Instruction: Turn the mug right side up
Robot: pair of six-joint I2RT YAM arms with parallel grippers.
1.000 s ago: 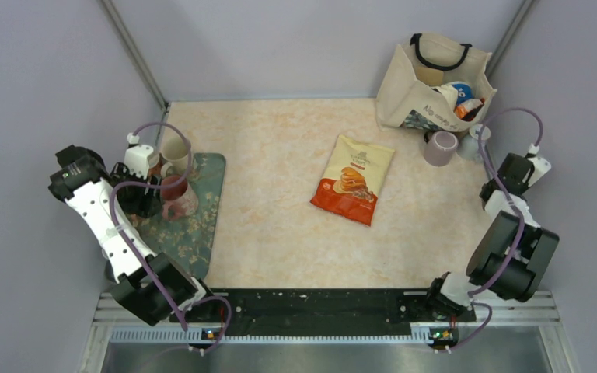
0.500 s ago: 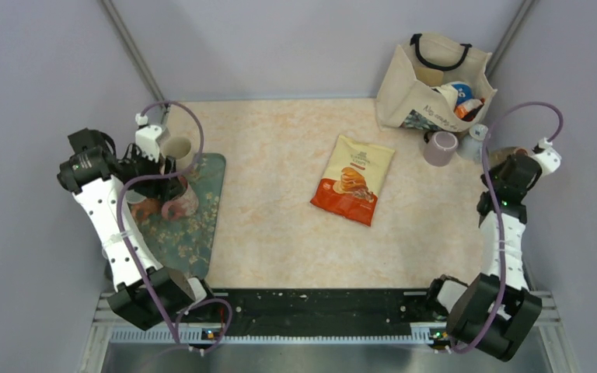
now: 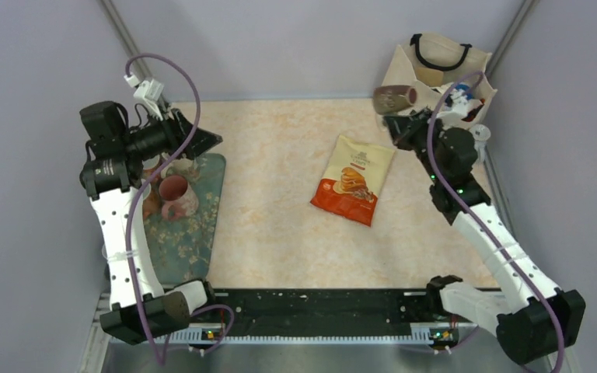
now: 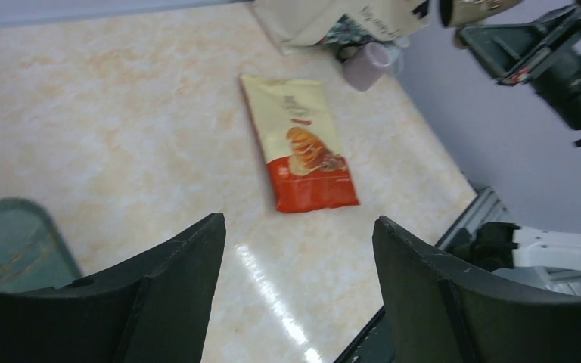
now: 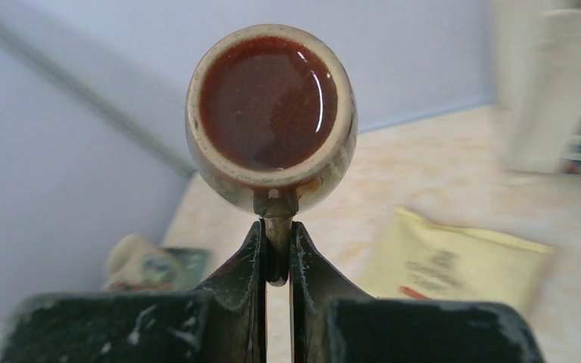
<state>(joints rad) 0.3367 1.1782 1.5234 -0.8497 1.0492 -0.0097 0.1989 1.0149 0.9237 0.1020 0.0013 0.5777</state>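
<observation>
Right gripper (image 5: 276, 261) is clamped on the mug's handle. The mug (image 5: 271, 106) is in the air over the far right corner, just beside the tote (image 3: 424, 78), lying sideways with its base facing back along the fingers. The handle grip looks deliberate, since it leaves the body free to swing round on a wrist roll. Judged about halfway: neither inverted nor upright, not yet set down. Left gripper (image 4: 296, 227) hangs above the tray (image 3: 202, 225) at the left edge, fingers apart, holding nothing, presumably keeping clear. Snack bag (image 3: 354, 179) lies mid-bench, well apart from both.
</observation>
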